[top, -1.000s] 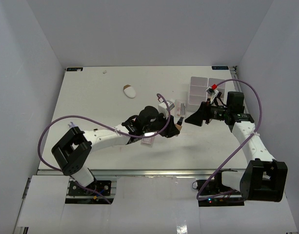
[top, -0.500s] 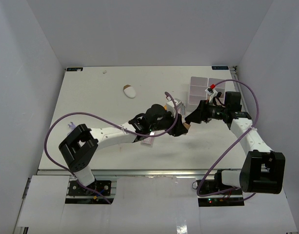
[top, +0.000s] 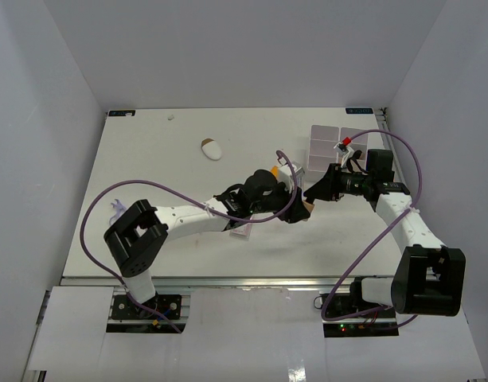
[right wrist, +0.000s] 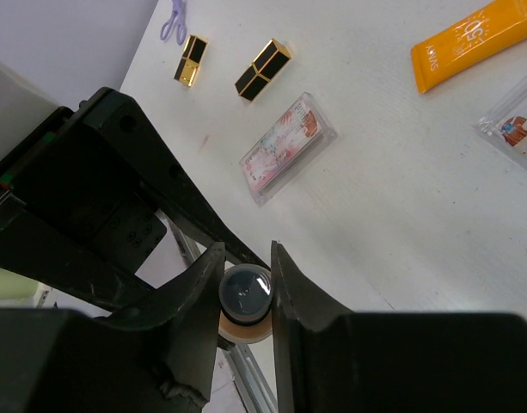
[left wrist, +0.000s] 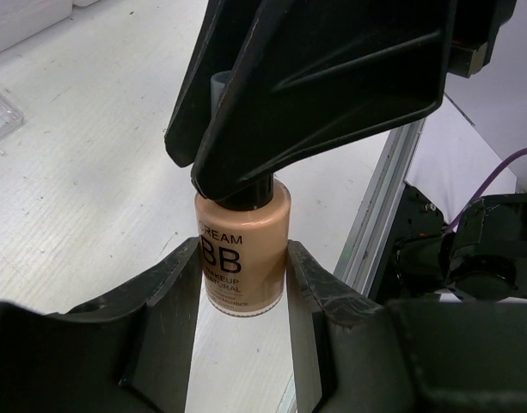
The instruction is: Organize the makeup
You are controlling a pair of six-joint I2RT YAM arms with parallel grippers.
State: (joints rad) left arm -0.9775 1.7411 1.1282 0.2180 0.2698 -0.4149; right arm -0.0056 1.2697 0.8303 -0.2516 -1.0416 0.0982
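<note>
Tan through the glass, dark at the cap: grips the bottle [left wrist: 244, 258] in the lower middle of the left wrist view, with the left gripper [left wrist: 243, 280] pressed against both sides of its body. Pinches the cap with the right gripper [right wrist: 246, 258], jaws narrow and touching it. Keeps it on its side, right of centre in the top view. Farther out on the table [top: 148, 175], shows a pink palette [right wrist: 289, 148], black-and-gold sticks [right wrist: 263, 69] and an orange tube [right wrist: 478, 39] across the upper right wrist view. Toward the far edge, shows an oval piece [top: 212, 149] upper left of centre and a white box [top: 323, 135] upper right.
</note>
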